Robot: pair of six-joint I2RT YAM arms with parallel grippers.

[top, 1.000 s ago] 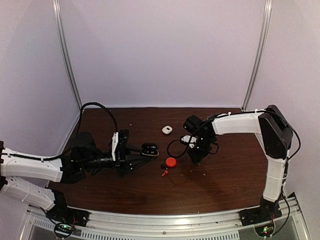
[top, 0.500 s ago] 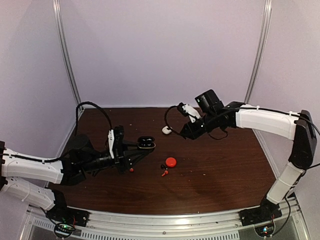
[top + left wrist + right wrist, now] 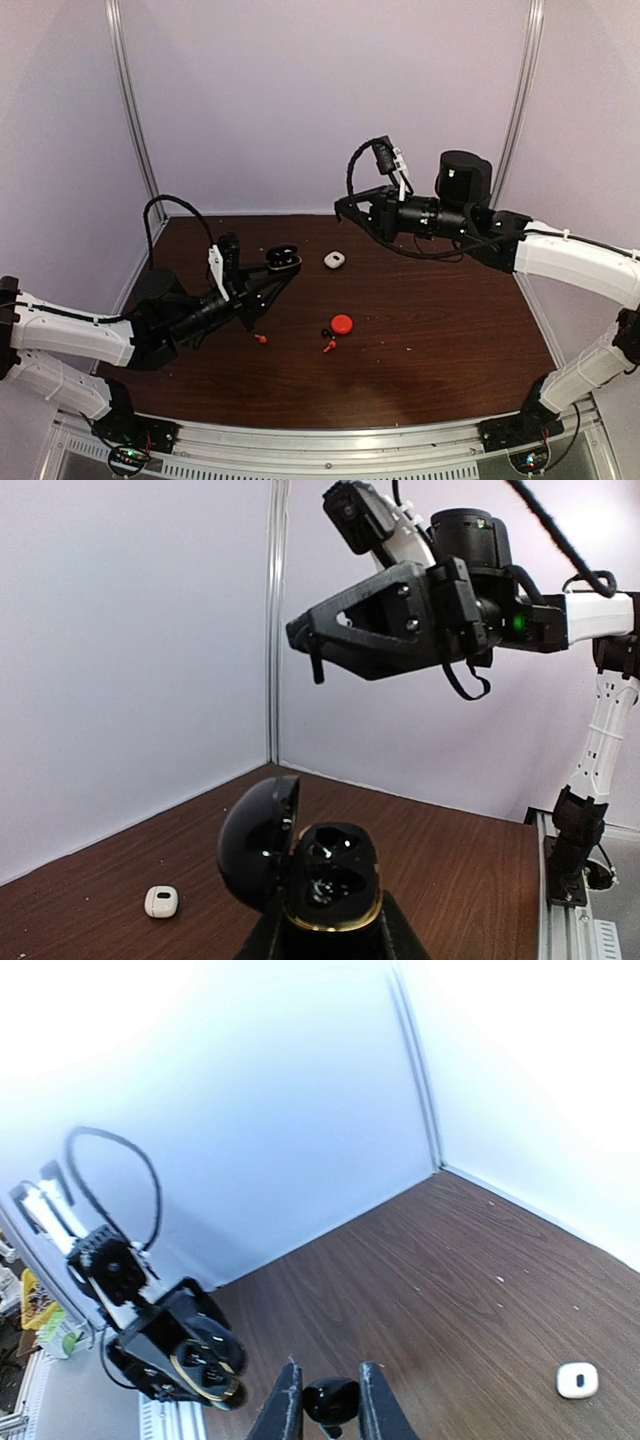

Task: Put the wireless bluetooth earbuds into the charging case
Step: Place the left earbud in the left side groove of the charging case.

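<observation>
My left gripper (image 3: 281, 266) is shut on the black charging case (image 3: 283, 257) and holds it above the table's left half. In the left wrist view the case (image 3: 330, 875) has a gold rim, its lid is open to the left, and its dark wells face up and right. My right gripper (image 3: 341, 209) is raised high over the back middle and points left at the case. In the right wrist view it (image 3: 325, 1388) is shut on a black earbud (image 3: 332, 1400). The case (image 3: 205, 1365) lies ahead of it, apart.
A white case (image 3: 334, 260) lies on the brown table near the back middle. A red case (image 3: 342, 324) lies mid-table with a small black earbud (image 3: 326, 332) and a red earbud (image 3: 328, 347) beside it. Another red earbud (image 3: 261, 339) lies below my left gripper.
My right arm has swung up off the table and turned left with the black earbud. My left gripper has lifted the open case higher and tilted it toward the right gripper.
</observation>
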